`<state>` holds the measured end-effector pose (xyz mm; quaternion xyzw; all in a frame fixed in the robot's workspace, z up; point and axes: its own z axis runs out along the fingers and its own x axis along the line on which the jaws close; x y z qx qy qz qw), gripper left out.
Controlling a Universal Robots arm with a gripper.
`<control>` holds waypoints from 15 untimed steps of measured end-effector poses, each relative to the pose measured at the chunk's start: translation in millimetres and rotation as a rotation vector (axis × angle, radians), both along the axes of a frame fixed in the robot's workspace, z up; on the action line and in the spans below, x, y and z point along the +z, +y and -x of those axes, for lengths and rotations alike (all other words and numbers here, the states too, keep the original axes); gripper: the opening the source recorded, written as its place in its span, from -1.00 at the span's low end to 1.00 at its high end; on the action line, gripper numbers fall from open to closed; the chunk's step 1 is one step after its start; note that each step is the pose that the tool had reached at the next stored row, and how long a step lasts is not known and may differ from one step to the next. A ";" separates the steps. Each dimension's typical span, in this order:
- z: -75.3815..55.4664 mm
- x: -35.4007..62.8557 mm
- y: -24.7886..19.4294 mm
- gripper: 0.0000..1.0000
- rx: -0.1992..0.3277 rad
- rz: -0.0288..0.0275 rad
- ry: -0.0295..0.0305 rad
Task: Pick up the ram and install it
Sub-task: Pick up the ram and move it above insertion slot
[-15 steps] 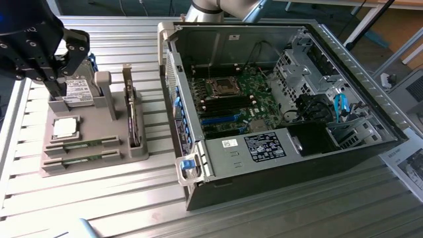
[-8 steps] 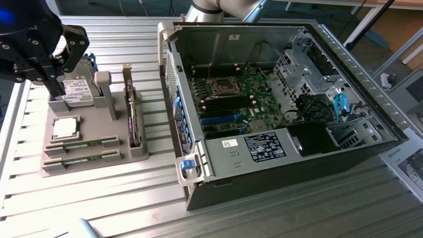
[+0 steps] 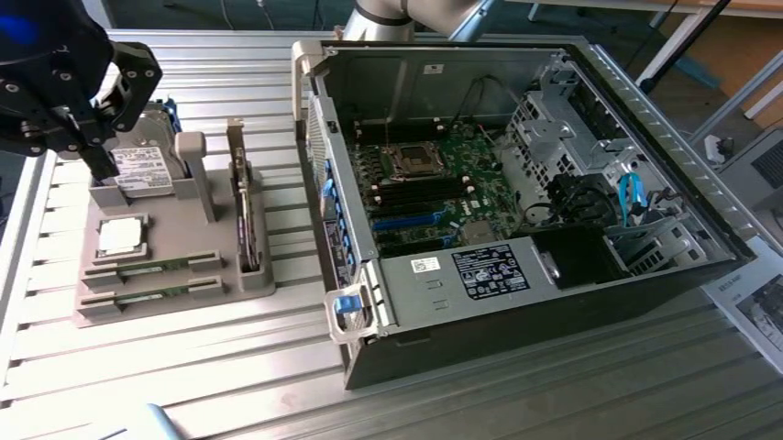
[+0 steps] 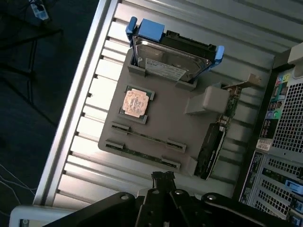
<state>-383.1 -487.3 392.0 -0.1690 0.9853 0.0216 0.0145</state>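
The gripper (image 3: 95, 158) (image 4: 163, 177) has its fingers drawn together and holds nothing. It hangs well above the grey holder (image 3: 183, 240) (image 4: 175, 123), and in the exterior view it stands in front of the hard drive (image 3: 137, 165) (image 4: 170, 59). The wrist view looks down on the whole holder, with the fingertips showing past its edge on the side where the ram (image 3: 149, 269) (image 4: 147, 138) is. The ram is a thin green stick standing on its long edge in a slot of the holder, just beside the processor (image 3: 120, 236) (image 4: 135, 102), and it is apart from the gripper. A second stick (image 3: 141, 295) (image 4: 142, 155) stands in the next slot, parallel to the first and closer to the holder's edge. The hard drive leans in its blue-tabbed frame at the holder's far end from the sticks. A dark card (image 3: 248, 220) (image 4: 210, 149) stands on edge along the side of the holder nearest the case (image 3: 636, 101) (image 4: 284, 142). The case lies open on its side at the exterior view's right, with the motherboard (image 3: 428, 183) exposed inside. Holder and case both rest on a ribbed metal table (image 3: 245, 385) (image 4: 94, 118).
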 end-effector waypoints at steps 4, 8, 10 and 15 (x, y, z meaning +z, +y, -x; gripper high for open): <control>0.3 0.0 0.0 -0.80 0.070 0.0013 0.0000; 0.8 0.0 0.0 -0.80 0.155 0.0029 0.0000; 0.9 0.0 0.1 -0.80 0.196 0.0030 -0.0001; 1.1 0.0 0.0 -0.80 0.317 0.0032 -0.0002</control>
